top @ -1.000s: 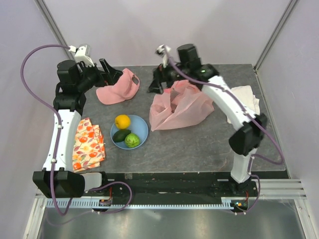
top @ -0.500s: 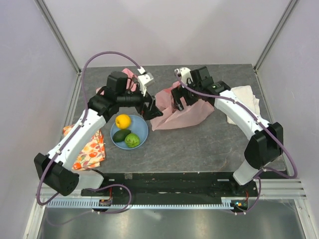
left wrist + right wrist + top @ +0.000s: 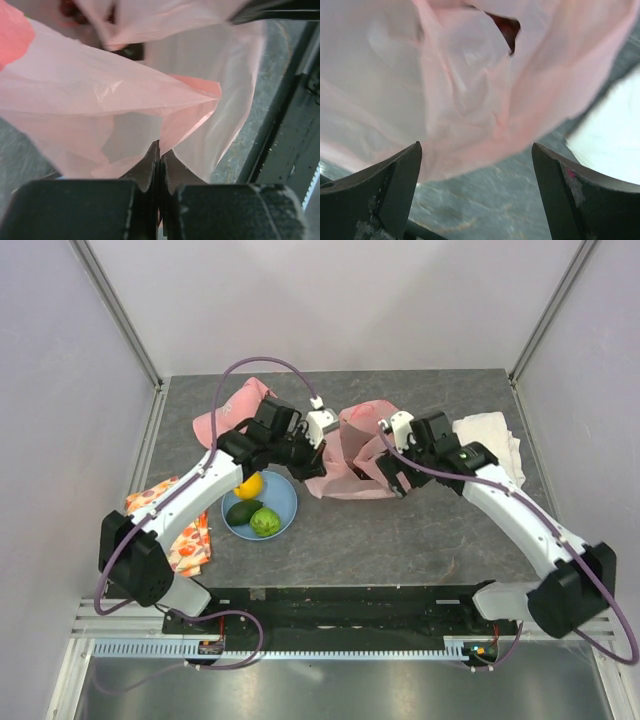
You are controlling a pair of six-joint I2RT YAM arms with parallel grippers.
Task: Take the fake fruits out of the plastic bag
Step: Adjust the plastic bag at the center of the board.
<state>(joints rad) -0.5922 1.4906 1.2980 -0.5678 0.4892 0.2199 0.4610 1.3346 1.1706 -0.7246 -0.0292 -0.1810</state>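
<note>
The left gripper [image 3: 159,150] was shut tight. Its two black fingers were pressed together on a fold of the plastic bag [image 3: 100,95], pinching the thin pink film at the edge nearest that arm. Just beyond the fingertips the film rose into a stretched peak. This suggests the pinch was there to hold one side of the bag up and steady so that its mouth could be worked open.

Across the bag, the right gripper [image 3: 476,145] was spread wide and held nothing. Crumpled pink film filled the space straight ahead of its fingers; whether they touched it could not be told. Through a gap in the folds ahead of it showed a dark red patch, probably the red grape bunch [image 3: 506,27], inside the bag. The open fingers seemed poised either to take the opposite side or to reach in. A white cloth [image 3: 610,135] lay off to this gripper's right.

To the left gripper's left, and nearer the arm bases, sat a blue plate [image 3: 284,495]. On it were a yellow lemon [image 3: 247,485], a dark green avocado [image 3: 241,512] and a green round fruit [image 3: 264,523], already out of the bag. Farther left were a pink cap [image 3: 232,410] and a floral cloth [image 3: 188,540], all on the grey table [image 3: 420,530].
</note>
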